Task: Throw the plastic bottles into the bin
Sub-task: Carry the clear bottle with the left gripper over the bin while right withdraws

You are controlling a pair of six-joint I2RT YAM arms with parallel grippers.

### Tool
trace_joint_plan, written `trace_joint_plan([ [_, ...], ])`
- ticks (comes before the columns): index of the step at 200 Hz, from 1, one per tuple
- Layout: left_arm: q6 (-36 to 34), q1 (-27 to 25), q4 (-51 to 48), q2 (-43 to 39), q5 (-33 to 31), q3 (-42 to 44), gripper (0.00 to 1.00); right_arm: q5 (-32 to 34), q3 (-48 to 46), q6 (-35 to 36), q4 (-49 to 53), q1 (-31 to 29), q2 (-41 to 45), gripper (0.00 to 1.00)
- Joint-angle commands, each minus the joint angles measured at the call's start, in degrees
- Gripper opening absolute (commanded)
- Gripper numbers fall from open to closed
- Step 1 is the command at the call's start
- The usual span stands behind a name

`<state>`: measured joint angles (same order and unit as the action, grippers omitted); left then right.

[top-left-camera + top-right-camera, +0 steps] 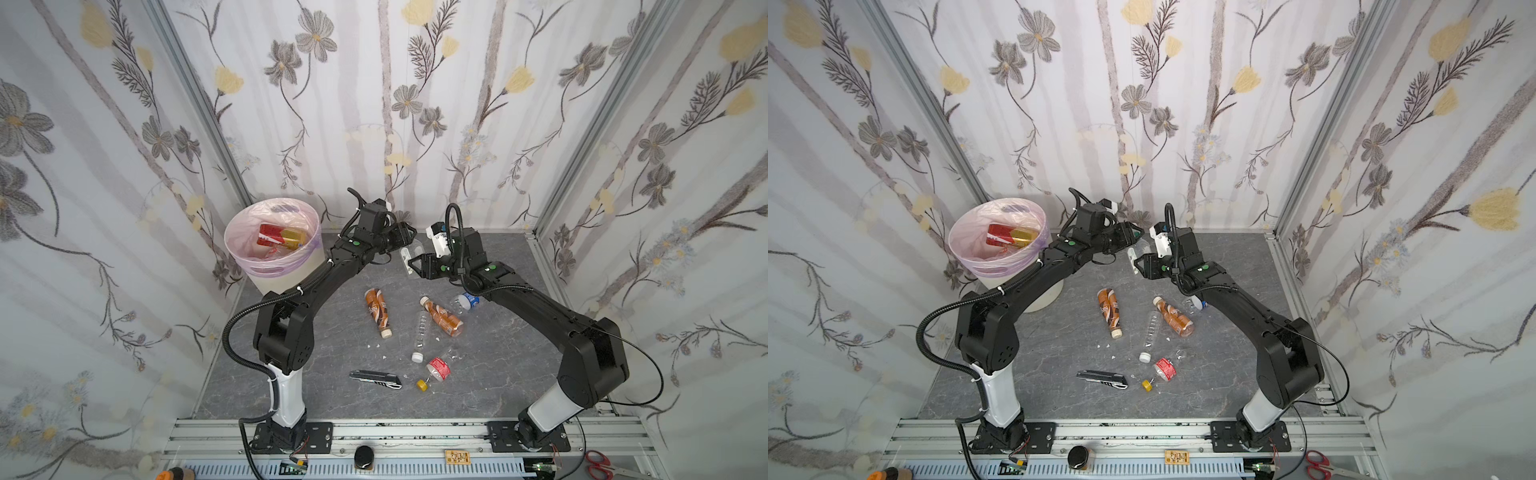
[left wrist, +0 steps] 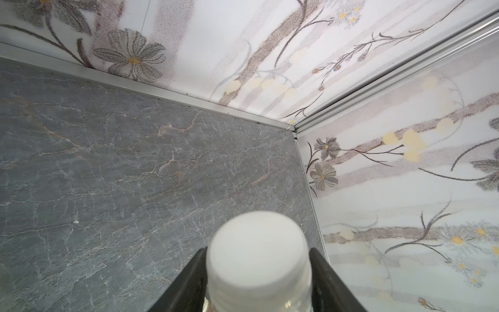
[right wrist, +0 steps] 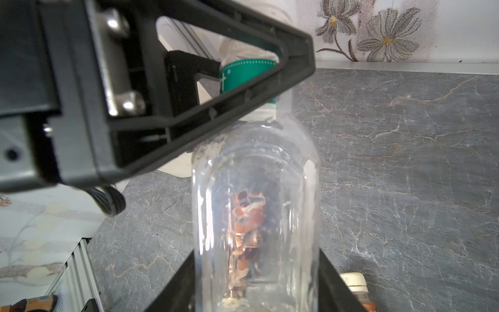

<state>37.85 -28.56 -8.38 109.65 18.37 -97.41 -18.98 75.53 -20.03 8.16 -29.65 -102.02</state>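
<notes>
A clear plastic bottle (image 1: 409, 252) (image 1: 1139, 249) (image 3: 256, 216) with a green label hangs above the back of the table, between both grippers. My right gripper (image 1: 409, 264) (image 3: 256, 252) is shut on its body. My left gripper (image 1: 407, 240) (image 2: 257, 252) is shut on its white cap (image 2: 256, 243) end. The cream bin (image 1: 286, 276) (image 1: 1044, 297) with a pink liner stands at the back left, with a red-labelled bottle (image 1: 272, 237) inside. On the table lie two brown bottles (image 1: 377, 309), a slim clear one (image 1: 420, 334), a red-labelled one (image 1: 436, 368) and a blue-labelled one (image 1: 467, 301).
A grey-black utility knife (image 1: 376, 379) lies near the table's front, beside a red-labelled bottle's yellow cap (image 1: 422, 385). Small white scraps dot the grey marble top (image 1: 332, 332). Flowered walls close in the back and both sides. Red scissors (image 1: 598, 461) lie on the front rail.
</notes>
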Motion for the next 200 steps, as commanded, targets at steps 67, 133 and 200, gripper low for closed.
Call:
trace_joint_plan([
  [67, -0.8, 0.0, 0.8, -1.0, -1.7, -0.5, 0.43, -0.2, -0.4, 0.5, -3.0, 0.0, -0.2, 0.53],
  [133, -8.0, 1.0, -0.7, -5.7, -8.5, -0.8, 0.40, -3.5, -2.2, 0.4, -3.3, 1.9, 4.8, 0.95],
  [200, -22.7, 1.5, -2.3, -23.4, -25.9, -2.5, 0.38, -5.0, -11.3, -1.9, -7.1, 8.5, 13.2, 1.00],
])
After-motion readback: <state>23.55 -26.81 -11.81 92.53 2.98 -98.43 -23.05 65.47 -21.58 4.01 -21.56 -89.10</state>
